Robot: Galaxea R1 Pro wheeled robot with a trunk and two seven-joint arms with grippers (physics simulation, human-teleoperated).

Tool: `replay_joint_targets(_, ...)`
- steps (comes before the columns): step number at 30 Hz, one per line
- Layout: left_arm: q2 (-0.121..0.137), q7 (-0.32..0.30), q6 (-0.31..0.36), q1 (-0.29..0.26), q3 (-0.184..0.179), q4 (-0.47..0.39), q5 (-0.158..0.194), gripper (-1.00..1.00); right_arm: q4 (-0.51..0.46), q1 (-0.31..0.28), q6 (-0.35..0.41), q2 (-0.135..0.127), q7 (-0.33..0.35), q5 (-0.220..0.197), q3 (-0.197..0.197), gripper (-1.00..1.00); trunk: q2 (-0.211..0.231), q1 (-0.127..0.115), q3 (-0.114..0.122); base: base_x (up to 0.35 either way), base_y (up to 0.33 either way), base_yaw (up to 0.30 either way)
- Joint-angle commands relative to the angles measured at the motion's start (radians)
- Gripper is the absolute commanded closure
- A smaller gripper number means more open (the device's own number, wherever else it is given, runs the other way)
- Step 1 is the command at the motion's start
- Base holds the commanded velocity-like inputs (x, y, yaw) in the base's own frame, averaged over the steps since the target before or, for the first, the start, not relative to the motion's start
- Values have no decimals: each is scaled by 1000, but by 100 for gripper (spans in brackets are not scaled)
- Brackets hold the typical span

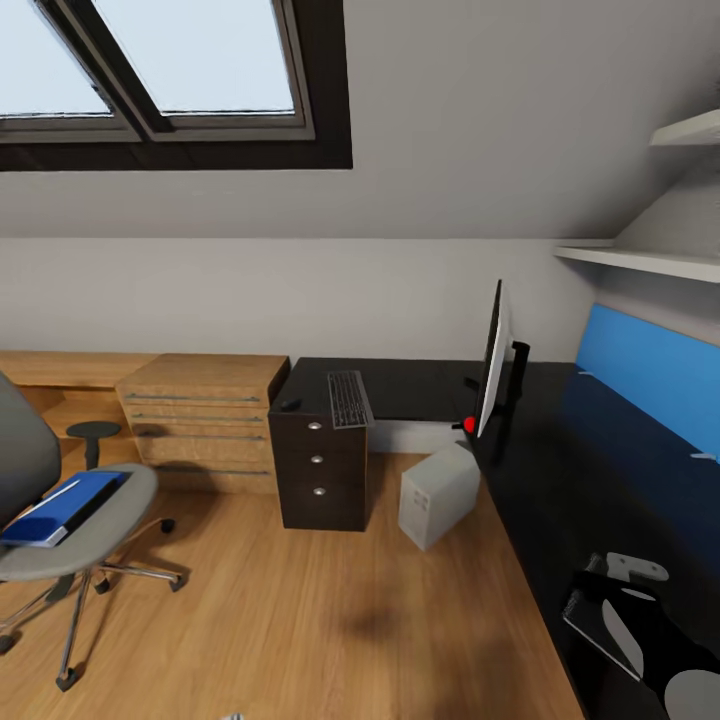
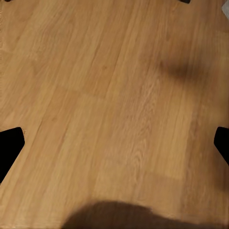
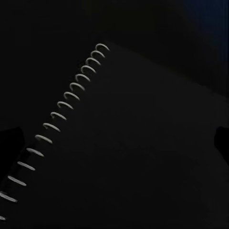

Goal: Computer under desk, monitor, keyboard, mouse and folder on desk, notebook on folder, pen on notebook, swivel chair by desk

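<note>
The folder (image 1: 62, 505) sits on the chair (image 1: 75, 540) way off to my left. My right claw (image 1: 655, 640) hangs right over the notebook (image 3: 143, 143) on the desk (image 1: 560, 480), spiral edge running diagonally under me, so that arm's nearest. Fingers look spread, nothing gripped.

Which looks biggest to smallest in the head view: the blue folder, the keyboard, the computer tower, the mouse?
1. Folder, though it sits nearer the camera.
2. Computer, close behind it.
3. Keyboard.
4. Mouse, smallest.
</note>
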Motion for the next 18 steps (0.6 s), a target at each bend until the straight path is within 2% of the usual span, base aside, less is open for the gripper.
replay_joint_targets(1,1,9,1,0,-5,-2,9,-100,-2,0,4,0,-4,-11,2,-100,-1,0,-1,-307,0,0)
replay_joint_targets(18,1,8,1,-1,-5,-4,9,-100,-2,0,3,0,-4,-12,2,-100,-1,0,-1,-329,0,0)
